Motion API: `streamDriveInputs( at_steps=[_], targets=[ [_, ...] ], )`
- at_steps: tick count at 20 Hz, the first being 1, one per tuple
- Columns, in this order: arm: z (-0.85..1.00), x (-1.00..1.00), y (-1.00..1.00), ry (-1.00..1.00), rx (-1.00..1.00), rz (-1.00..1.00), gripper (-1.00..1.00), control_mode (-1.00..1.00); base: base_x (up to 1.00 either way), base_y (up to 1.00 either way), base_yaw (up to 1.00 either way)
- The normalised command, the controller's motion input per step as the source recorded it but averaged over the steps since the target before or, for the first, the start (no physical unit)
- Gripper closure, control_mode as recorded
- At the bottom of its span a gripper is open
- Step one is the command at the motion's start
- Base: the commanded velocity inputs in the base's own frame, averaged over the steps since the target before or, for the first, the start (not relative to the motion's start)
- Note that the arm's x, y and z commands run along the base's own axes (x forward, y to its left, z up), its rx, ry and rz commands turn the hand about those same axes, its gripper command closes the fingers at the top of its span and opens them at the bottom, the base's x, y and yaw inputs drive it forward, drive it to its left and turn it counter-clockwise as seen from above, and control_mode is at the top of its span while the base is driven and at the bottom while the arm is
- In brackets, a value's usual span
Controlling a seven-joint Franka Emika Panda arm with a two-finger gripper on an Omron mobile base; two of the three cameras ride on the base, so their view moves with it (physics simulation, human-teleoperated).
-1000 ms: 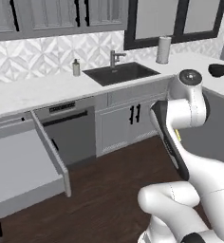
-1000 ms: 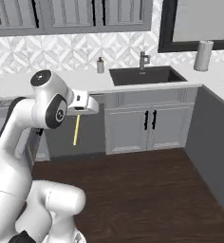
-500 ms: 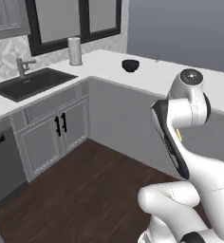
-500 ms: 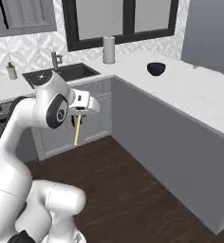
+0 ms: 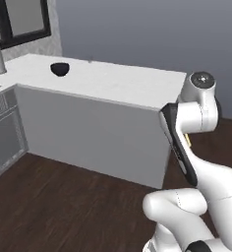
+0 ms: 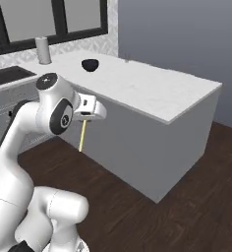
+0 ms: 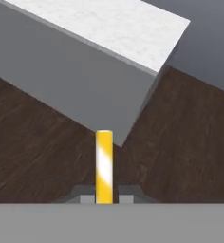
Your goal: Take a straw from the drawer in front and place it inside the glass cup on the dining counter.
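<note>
Jaws pinch the thin yellow straw (image 7: 104, 166), hanging straight and upright.

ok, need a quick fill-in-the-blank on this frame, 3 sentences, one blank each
1. The gripper is shut on a yellow ____.
2. The straw hangs over the dark wooden ____.
3. On the dining counter, the dark bowl stands near a tall white ____.

Missing words: straw; floor; paper-towel roll
</note>
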Motion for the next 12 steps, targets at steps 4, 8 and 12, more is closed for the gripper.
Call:
streamDriveInputs(
  at_steps=[4, 8, 12],
  targets=[
    [0.00, 0.00, 0.00, 0.00, 0.00, 0.00, 1.00, 1.00, 0.19, -1.00, -0.18],
    [0.00, 0.00, 0.00, 0.00, 0.00, 0.00, 1.00, 1.00, 0.48, -1.00, -0.01],
    [0.00, 0.00, 0.00, 0.00, 0.00, 0.00, 1.00, 1.00, 0.66, -1.00, 0.08]
  ],
)
